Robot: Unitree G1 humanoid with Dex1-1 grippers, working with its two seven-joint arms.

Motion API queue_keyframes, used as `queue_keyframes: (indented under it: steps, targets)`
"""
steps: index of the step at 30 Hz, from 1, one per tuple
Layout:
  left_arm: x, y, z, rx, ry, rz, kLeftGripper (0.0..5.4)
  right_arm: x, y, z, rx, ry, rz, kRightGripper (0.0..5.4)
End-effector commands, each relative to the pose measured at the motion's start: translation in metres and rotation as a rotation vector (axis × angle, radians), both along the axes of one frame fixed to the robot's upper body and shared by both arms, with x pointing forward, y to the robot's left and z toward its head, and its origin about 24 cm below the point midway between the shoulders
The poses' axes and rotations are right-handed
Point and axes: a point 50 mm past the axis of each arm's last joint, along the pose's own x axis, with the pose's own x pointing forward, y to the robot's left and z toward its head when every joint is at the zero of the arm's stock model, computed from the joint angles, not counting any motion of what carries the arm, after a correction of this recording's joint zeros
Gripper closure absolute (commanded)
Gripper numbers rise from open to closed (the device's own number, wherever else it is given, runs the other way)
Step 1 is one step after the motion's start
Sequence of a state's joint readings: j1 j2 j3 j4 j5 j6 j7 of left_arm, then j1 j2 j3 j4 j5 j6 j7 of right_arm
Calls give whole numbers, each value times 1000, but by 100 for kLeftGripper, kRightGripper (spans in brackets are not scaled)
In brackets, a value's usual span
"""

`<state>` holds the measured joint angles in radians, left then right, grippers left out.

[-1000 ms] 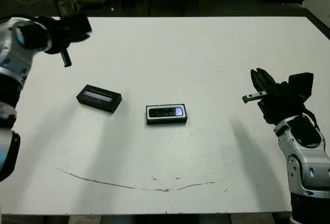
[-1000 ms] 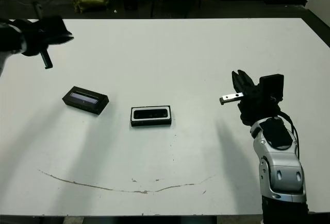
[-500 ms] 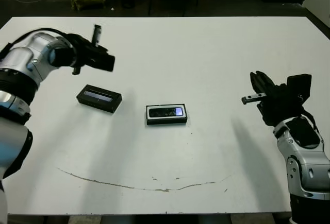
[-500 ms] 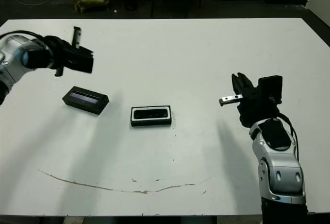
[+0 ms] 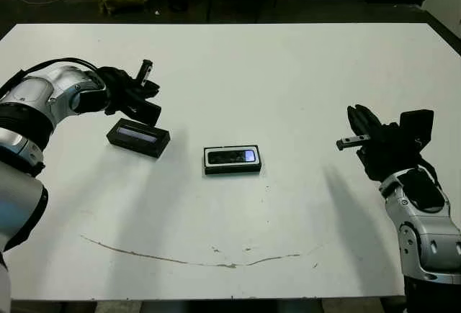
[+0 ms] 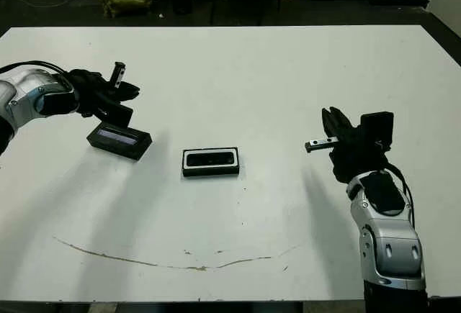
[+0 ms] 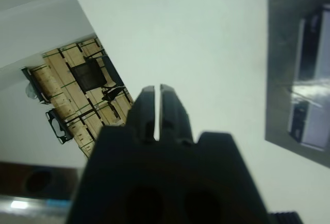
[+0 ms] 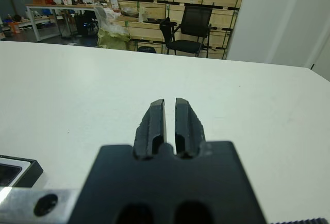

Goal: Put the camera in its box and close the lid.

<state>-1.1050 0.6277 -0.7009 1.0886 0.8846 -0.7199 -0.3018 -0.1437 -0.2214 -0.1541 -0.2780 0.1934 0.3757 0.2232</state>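
Camera (image 5: 233, 157) lies inside the box (image 5: 233, 160) at table centre, as we see it; the lid (image 5: 138, 137) rests left of it. Our left gripper (image 5: 144, 83), clenched and empty, hovers just beyond the lid; the right gripper (image 5: 358, 127), clenched, waits far right.

We see a black lid (image 5: 138, 137) with a grey-blue strip, a black, white-lined box (image 5: 232, 160) and a white table (image 5: 288, 75).

Right wrist view's edge crops the box (image 8: 15, 171).
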Motion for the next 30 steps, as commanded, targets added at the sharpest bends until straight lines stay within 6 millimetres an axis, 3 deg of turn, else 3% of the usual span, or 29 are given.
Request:
queue_keyframes:
  steps: [1,30]
  targets:
    - [-2,6,-11,54,29,24,540,-3,-2,-7,11,35,-16,537]
    - [-10,0,-37,116,131,-29,540,-7,-1,-13,34,40,-5,537]
